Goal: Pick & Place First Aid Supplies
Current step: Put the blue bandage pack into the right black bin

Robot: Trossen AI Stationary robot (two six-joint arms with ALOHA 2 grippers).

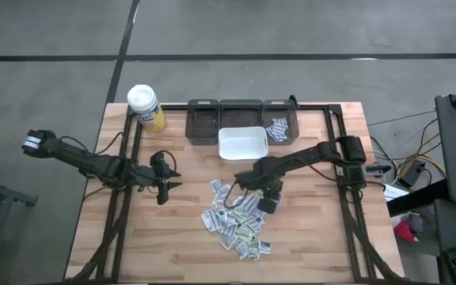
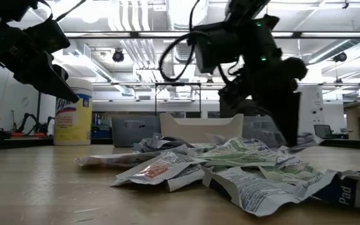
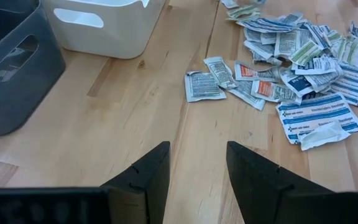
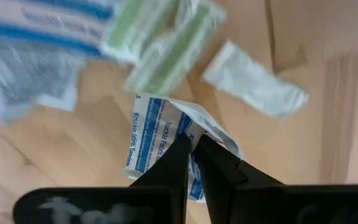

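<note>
The first aid supplies [image 1: 236, 222] lie as a loose pile of small flat packets on the wooden table, also seen in the left wrist view [image 3: 303, 56] and the low view [image 2: 230, 165]. My right gripper [image 1: 234, 196] stands over the pile's far edge, pointing steeply down, shut on one white packet with blue print [image 4: 154, 134]. My left gripper [image 3: 197, 168] waits open at the table's left [image 1: 169, 186], apart from the pile. My right gripper pinches the blue-printed packet between its two fingertips [image 4: 182, 152] at one edge [image 4: 188, 127], coming from above and pointing steeply down. The packet spreads out past the fingertips, close above the wood and the pile; whether any part rests there, I cannot tell.
A white bin [image 1: 242, 142] stands just beyond the pile, with three dark bins [image 1: 204, 123] behind it; the right-hand one [image 1: 279, 127] holds several packets. A white-lidded yellow bottle [image 1: 145, 107] stands at the far left corner. Bare wood lies between my left gripper and the pile.
</note>
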